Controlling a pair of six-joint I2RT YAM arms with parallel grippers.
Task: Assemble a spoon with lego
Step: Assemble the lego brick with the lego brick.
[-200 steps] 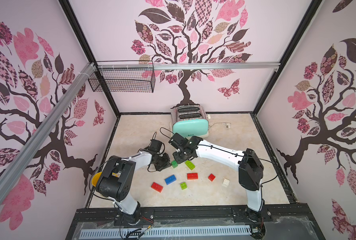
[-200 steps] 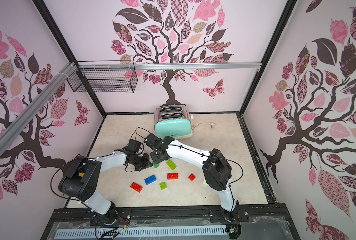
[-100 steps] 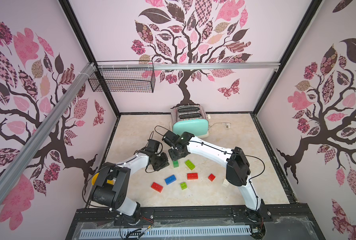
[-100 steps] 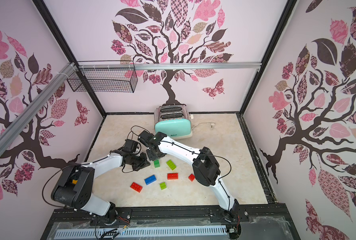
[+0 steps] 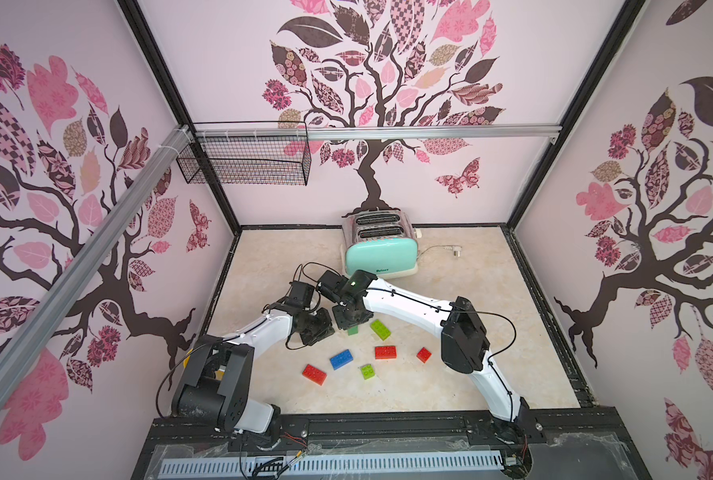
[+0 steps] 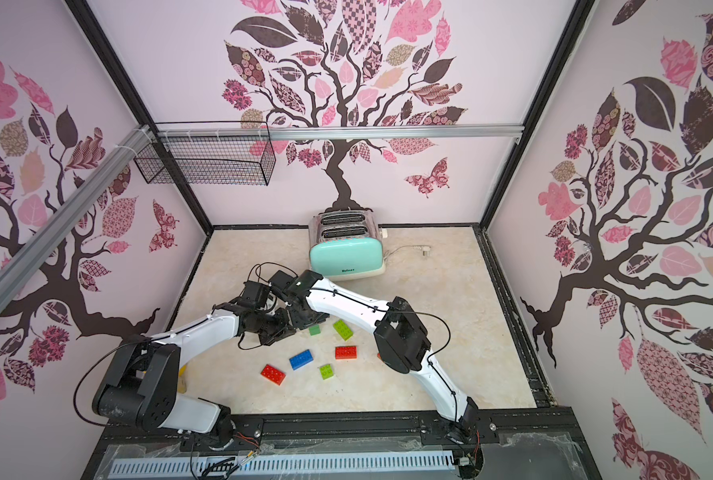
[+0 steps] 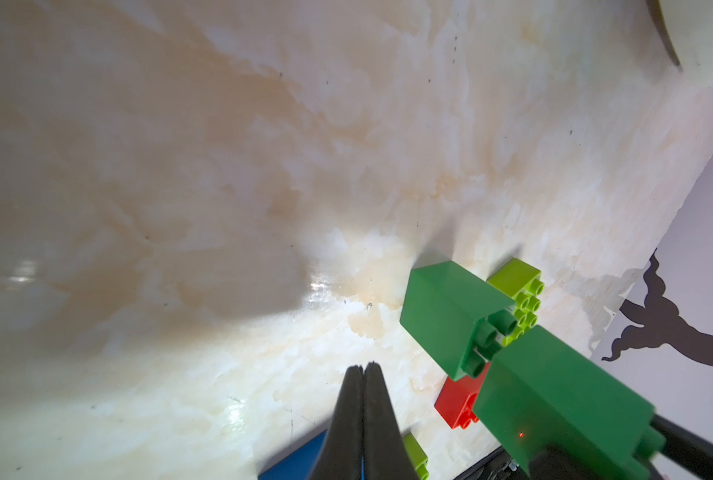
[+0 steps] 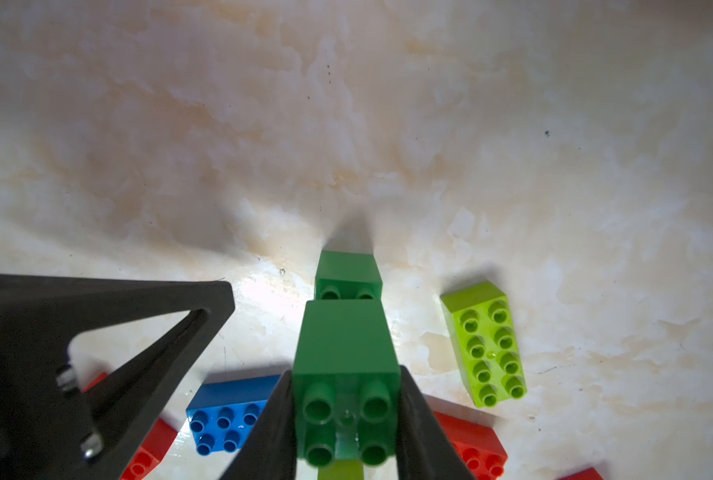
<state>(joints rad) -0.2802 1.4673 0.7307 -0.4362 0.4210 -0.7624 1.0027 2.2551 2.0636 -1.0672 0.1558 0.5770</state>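
My right gripper (image 8: 346, 415) is shut on a square dark green lego brick (image 8: 346, 365), held just above the table. A second dark green brick (image 8: 348, 274) (image 5: 352, 331) lies on the table right beyond it. My left gripper (image 7: 363, 368) is shut and empty, close beside the right gripper (image 5: 348, 320), which meets it mid-table. A lime oblong brick (image 8: 483, 345) (image 6: 343, 329) lies next to the green ones. A blue brick (image 5: 341, 359), two red oblong bricks (image 5: 385, 352) (image 5: 315, 374), a small red (image 5: 424, 354) and a small lime brick (image 5: 367, 371) lie nearer the front. The spoon is out of view.
A mint toaster (image 5: 379, 253) stands at the back of the table, its cord and plug (image 5: 454, 249) trailing to the right. A wire basket (image 5: 246, 160) hangs high on the back wall. Both arms cross over the table's left middle.
My right gripper has come down a little beside the left gripper and over the green brick on the table. The left gripper has barely moved.
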